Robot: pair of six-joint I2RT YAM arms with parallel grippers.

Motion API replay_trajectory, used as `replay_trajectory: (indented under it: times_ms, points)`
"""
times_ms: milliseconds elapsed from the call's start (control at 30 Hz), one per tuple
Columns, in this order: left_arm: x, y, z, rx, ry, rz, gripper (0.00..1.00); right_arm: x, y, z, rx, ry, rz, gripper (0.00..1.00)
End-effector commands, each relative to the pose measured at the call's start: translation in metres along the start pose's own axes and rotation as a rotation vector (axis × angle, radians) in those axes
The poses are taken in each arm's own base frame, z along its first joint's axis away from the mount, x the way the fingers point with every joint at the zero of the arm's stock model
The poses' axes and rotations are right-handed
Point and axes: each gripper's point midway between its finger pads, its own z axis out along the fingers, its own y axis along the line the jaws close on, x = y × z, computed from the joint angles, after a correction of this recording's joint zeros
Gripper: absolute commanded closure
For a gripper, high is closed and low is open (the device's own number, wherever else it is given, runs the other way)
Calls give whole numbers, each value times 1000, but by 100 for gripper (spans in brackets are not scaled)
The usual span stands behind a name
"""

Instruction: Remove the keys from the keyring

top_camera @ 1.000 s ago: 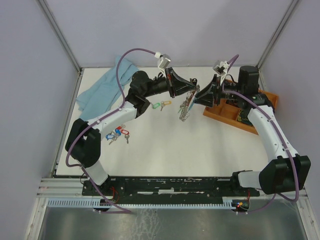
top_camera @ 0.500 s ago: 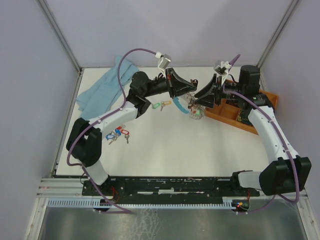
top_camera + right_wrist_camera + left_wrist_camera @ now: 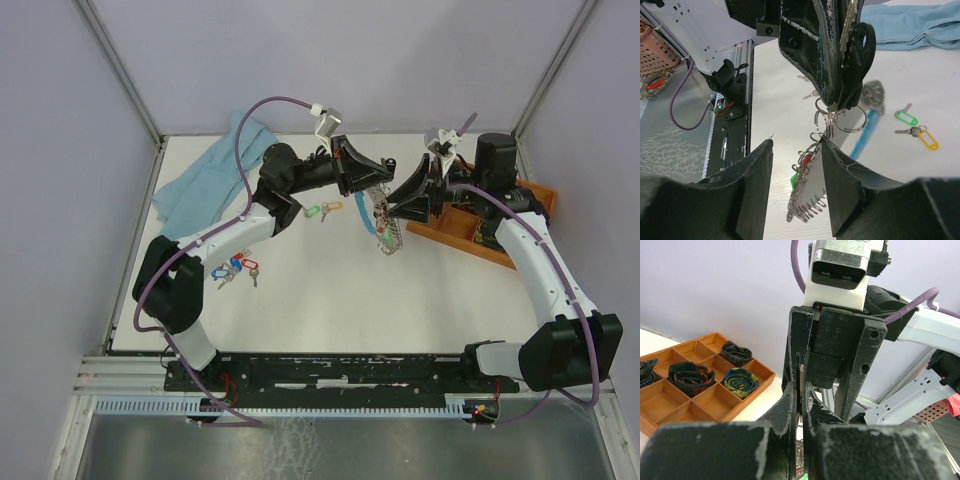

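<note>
- R gripper [image 3: 794,150]: jaws approx half open, gripping nothing, straddling the hanging keys [image 3: 807,195].
- L gripper [image 3: 837,97]: clamped on keyring [image 3: 847,122], held up off table [image 3: 780,90].
- Beyond: tagged keys [image 3: 905,118] lie loose on table. So prob. most are off, but a few of the bunch are still strung.
</note>
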Motion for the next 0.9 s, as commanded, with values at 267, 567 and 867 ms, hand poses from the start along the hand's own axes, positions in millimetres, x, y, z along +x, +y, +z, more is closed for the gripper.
replay_trajectory:
  times_ms: [267, 567, 867]
  points:
    - [-30, -23, 4, 63, -77, 55, 97, -18, 20, -11, -3, 17, -148, 50]
    - [-29, -27, 5, 99, -77, 43, 97, -19, 0, -9, 80, 6, -105, 52]
    - [-28, -27, 6, 105, -75, 35, 97, -22, 0, -9, 86, 2, -102, 52]
